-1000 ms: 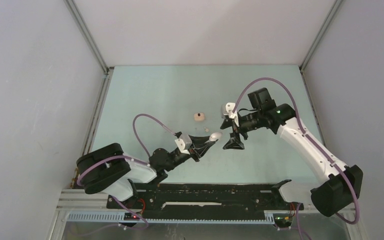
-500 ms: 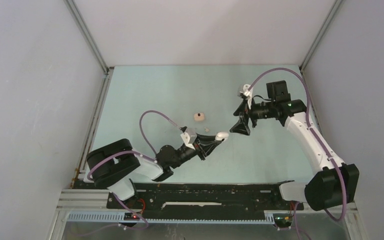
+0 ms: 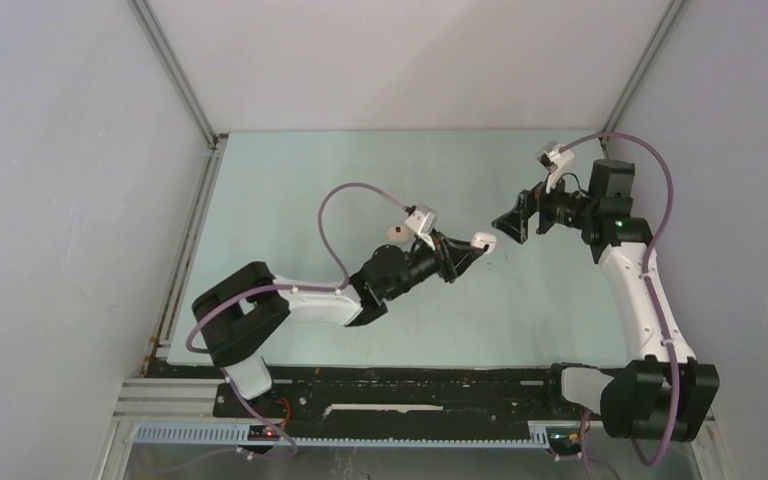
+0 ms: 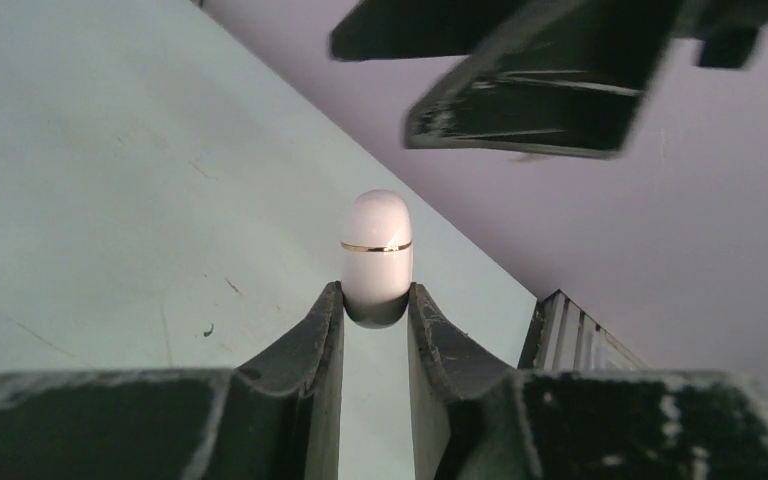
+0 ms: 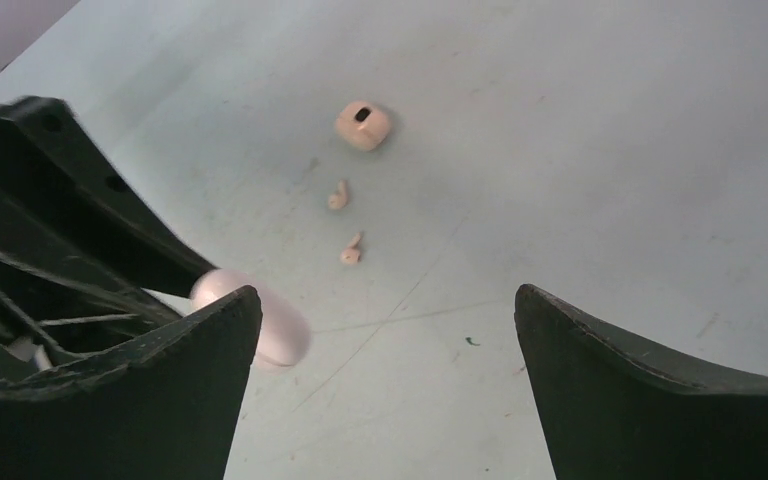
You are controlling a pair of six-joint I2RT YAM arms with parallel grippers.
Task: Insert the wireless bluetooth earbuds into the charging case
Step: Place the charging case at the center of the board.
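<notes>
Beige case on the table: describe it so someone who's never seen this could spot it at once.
On the pale green table, look near the middle, beside the left arm. The beige case lies there with two tiny beige earbuds close by. It is bigger than them, squarish with a dark hole on top, and unlike the white case nothing holds it.

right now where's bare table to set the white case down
Bare: the far strip of table between the tan case and the back wall, and the near stretch between the left arm and right arm. Crowded: the middle, where two tan earbuds lie by the tan case and both arms' jaws nearly meet, the left shut on the white case.
</notes>
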